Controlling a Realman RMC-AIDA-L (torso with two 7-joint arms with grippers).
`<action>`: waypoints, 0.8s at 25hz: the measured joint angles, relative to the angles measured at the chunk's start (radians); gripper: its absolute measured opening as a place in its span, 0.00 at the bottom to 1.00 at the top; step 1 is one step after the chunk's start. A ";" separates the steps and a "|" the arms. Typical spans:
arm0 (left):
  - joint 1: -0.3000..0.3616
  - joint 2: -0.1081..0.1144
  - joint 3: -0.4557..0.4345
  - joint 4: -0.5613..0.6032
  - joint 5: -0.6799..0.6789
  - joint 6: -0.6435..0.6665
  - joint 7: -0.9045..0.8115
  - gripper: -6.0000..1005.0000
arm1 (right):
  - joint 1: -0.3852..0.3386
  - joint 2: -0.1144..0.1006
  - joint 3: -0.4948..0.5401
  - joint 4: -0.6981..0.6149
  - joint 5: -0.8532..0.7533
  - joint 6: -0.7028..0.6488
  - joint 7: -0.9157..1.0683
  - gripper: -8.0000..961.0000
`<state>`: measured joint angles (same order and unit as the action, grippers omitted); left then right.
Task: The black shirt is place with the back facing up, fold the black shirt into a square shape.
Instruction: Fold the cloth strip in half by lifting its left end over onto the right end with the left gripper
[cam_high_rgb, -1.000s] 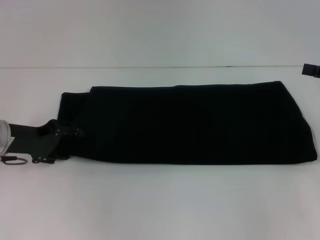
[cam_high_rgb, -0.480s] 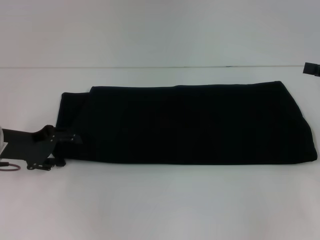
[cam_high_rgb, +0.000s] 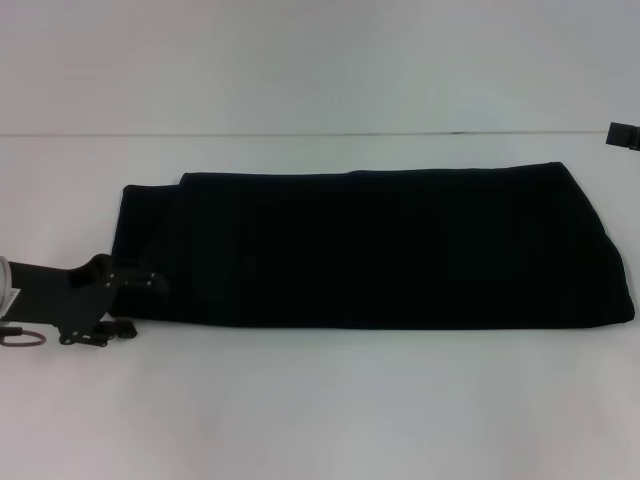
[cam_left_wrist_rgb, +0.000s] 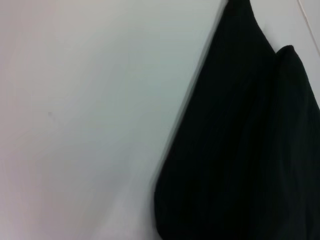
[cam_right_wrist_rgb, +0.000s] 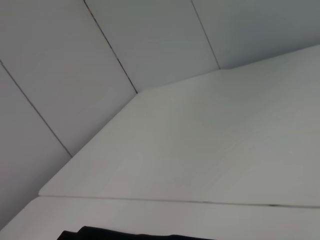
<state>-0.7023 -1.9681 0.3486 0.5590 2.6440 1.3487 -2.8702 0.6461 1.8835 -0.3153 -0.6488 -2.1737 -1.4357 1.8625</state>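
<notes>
One black shirt (cam_high_rgb: 380, 250), folded long, is laid on one desk (cam_high_rgb: 320, 410); left pincer (cam_high_rgb: 135, 300) beside its corner, grip indiscernible.

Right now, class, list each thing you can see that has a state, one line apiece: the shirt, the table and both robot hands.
Black shirt: folded into a long band, lying flat across the table, not yet square.
Left hand: low at the shirt's left end, by its near corner; grip unclear.
Right hand: parked at the far right edge, off the shirt.
Table: white, carrying the shirt.
</notes>
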 joint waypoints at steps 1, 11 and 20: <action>0.000 0.000 0.000 -0.001 -0.001 -0.001 -0.001 0.78 | 0.000 0.000 0.000 0.000 0.000 0.000 0.000 0.94; -0.007 0.000 -0.004 -0.021 -0.009 -0.028 -0.049 0.78 | 0.000 0.000 0.001 0.000 0.000 0.001 0.003 0.94; -0.004 0.000 -0.019 -0.022 -0.009 -0.022 -0.106 0.78 | -0.005 0.000 0.001 -0.010 0.002 0.001 0.009 0.94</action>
<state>-0.7060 -1.9681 0.3297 0.5368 2.6348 1.3268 -2.9766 0.6412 1.8835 -0.3144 -0.6586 -2.1721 -1.4344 1.8711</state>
